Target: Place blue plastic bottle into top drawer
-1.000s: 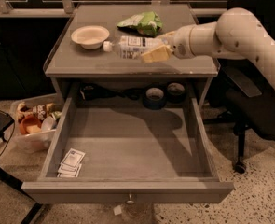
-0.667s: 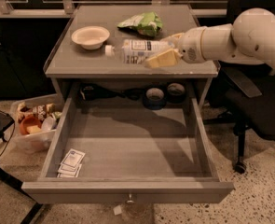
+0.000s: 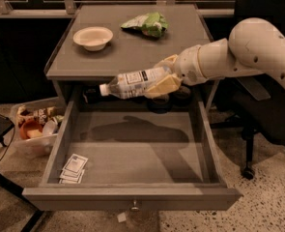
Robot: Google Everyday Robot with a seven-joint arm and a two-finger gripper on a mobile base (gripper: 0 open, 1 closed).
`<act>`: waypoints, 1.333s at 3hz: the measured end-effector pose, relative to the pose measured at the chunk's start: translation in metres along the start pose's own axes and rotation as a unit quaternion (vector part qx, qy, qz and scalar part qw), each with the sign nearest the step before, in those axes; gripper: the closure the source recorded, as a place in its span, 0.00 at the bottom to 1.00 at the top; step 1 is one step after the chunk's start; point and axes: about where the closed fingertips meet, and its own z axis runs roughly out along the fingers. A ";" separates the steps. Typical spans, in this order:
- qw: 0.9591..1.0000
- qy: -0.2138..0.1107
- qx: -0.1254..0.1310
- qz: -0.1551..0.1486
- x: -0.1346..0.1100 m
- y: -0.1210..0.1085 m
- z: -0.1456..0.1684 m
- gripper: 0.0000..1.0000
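**1. Gripper** [image 3: 162, 77]. At the end of the white arm reaching in from the right, just in front of the table edge. Its 2 cream fingers [image 3: 161, 85] are clamped on the base end of item 2.

**2. Blue plastic bottle** [image 3: 135, 82]. Held in the air on its side, white cap to the left and slightly down. It is off the table and over the rear of item 3. Judged: the sideways attitude suits a shallow compartment.

**3. Top drawer** [image 3: 132, 197]. Pulled out, with the floor bare where the bottle's shadow falls. Paper packets [image 3: 73, 168] lie in the front-left corner, well apart from the likely set-down spot.

**4. Table** [image 3: 132, 54]. Bears 1 cream bowl [image 3: 92, 36] and 1 green snack bag [image 3: 147, 24], both behind the gripper and untouched.

**5. Surroundings.** Bin [image 3: 35, 129] on the floor to the left.
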 end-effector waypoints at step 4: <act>0.994 0.090 -0.058 -0.013 0.102 0.026 0.096 1.00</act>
